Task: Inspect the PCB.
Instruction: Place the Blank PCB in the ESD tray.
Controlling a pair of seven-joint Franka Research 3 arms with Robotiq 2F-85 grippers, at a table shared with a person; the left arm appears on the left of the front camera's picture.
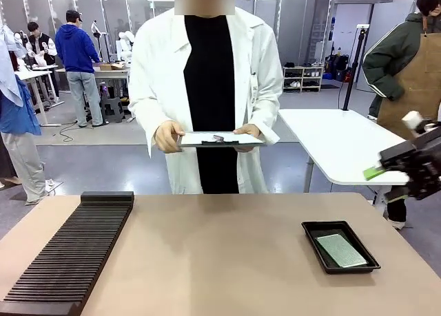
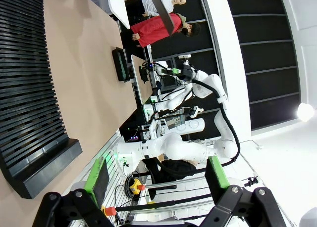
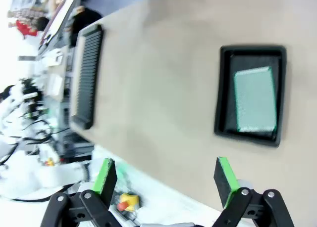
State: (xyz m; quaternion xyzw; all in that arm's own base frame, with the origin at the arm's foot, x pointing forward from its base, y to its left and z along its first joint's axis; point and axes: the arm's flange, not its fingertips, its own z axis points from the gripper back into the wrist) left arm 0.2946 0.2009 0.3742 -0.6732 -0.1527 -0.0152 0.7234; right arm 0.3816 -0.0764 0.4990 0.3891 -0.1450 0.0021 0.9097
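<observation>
- Right gripper hangs above the table's near edge, green pads spread wide, holding nothing.
- Ahead of it, the PCB lies flat inside a shallow black tray.
- Left gripper also stands wide apart and empty, a ribbed black rack beside it.
- Beyond both, a person in a white coat holds a clipboard.

The person at 12 o'clock in the front view wears a long white lab coat, unbuttoned, over a black top. The right gripper, at 3 o'clock there, is black and blocky with a green pad at its tip and a white knob above. In the wrist views the left gripper and right gripper have black linkage fingers with round pivot screws and flat green pads. The right arm is glossy white, with rounded joints and a black cable.
</observation>
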